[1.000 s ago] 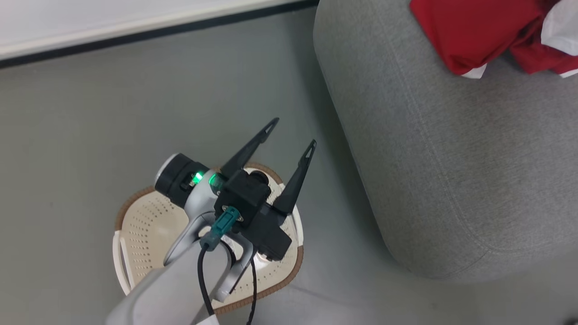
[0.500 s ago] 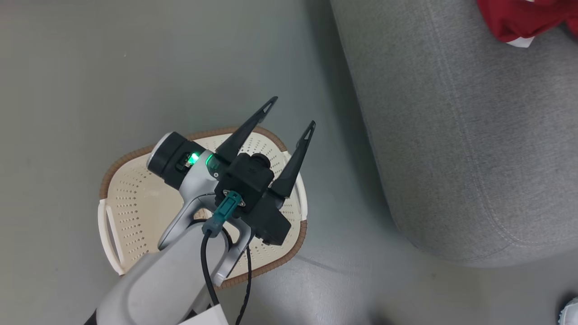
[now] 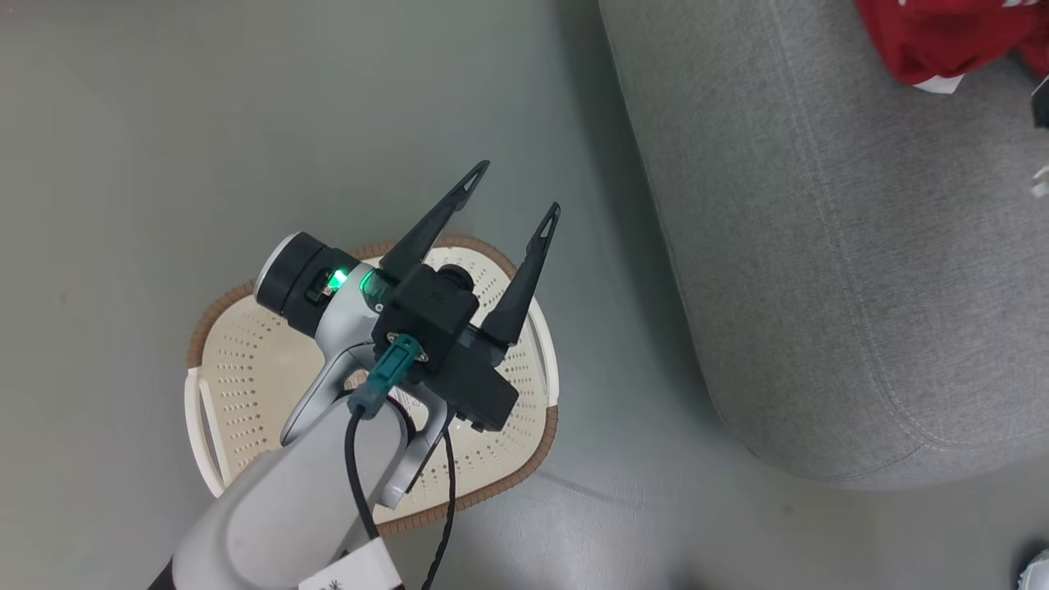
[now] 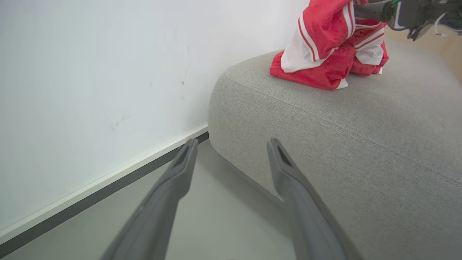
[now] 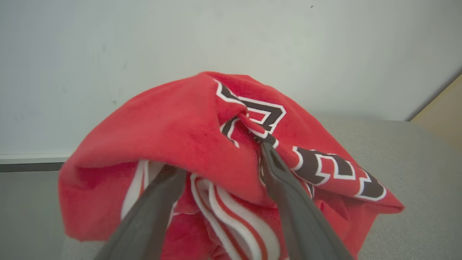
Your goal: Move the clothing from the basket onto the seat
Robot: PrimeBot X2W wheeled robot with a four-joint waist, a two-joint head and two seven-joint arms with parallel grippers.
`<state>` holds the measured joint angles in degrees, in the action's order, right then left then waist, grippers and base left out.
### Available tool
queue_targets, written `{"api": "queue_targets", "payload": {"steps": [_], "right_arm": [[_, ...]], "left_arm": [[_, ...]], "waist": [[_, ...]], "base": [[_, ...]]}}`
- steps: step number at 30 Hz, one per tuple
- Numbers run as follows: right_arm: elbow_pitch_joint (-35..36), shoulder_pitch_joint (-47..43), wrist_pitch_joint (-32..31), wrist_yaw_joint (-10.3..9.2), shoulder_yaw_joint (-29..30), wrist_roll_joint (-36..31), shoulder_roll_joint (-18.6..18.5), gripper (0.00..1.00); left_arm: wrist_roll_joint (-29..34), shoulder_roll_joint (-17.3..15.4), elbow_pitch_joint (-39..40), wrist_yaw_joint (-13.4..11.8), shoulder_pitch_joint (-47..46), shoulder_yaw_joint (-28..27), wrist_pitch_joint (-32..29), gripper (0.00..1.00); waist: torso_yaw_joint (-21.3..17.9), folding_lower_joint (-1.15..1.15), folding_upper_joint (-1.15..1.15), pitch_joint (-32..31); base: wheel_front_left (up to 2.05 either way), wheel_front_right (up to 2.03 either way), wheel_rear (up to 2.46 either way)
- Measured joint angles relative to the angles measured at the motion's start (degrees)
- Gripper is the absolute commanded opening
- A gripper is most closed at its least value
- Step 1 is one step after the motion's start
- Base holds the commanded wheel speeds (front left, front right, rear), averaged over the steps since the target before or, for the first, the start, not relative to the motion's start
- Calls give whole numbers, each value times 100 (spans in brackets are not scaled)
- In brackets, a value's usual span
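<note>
The clothing (image 4: 325,54), red with white striped panels, lies heaped on the far end of the grey seat (image 4: 343,137). In the right wrist view the lettered jersey (image 5: 187,137) drapes over my right gripper (image 5: 216,159), whose fingers stand apart, open, under the cloth. That gripper (image 4: 364,10) reaches into the pile from the top right in the left wrist view. My left gripper (image 3: 515,190) hangs open and holds nothing, above the cream basket (image 3: 205,328), whose perforated bottom shows bare around my arm. The clothing (image 3: 926,41) and the seat (image 3: 819,246) lie to its right.
Grey floor (image 3: 164,123) surrounds the basket, with a narrow gap between it and the seat's rounded corner. A white wall (image 4: 90,72) with a dark baseboard runs behind the seat. Something pale (image 3: 1037,565) sits at the bottom right corner on the floor.
The head camera has turned, so more of the basket shows and the clothing has slid toward the top right corner. My left gripper stays open over the basket, shifted slightly.
</note>
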<state>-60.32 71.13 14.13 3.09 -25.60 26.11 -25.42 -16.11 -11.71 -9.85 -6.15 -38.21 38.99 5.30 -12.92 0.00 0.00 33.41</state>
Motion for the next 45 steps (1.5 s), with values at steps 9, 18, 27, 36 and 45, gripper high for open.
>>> {"api": "queue_targets", "payload": {"steps": [9, 18, 27, 36, 45], "right_arm": [[66, -741, 16, 99, -174, -143, 198, 100], [500, -1340, 16, 96, -168, -197, 267, 100], [1078, -1984, 18, 37, -115, -250, 289, 100], [1586, -3103, 18, -66, -15, -218, 526, 100], [2476, -4505, 16, -354, 168, -38, 721, 100]], "left_arm": [[-203, 135, -386, -41, 180, -146, 265, 100], [-475, 253, -727, -43, 486, -391, 547, 100], [-664, 325, -1004, -48, 884, -679, 700, 100], [-891, 149, -1212, -91, 1686, -1081, 799, 100], [-942, -23, -1088, -97, 2721, -1558, 864, 100]], "waist": [[-8, 0, 0, -431], [32, -1, -1, -994], [198, -1, -2, -1705], [551, -2, -1, -2419], [978, -1, -2, -3179]], "base": [[0, 0, 0], [0, 0, 0], [0, 0, 0], [0, 0, 0], [0, 0, 0]]}}
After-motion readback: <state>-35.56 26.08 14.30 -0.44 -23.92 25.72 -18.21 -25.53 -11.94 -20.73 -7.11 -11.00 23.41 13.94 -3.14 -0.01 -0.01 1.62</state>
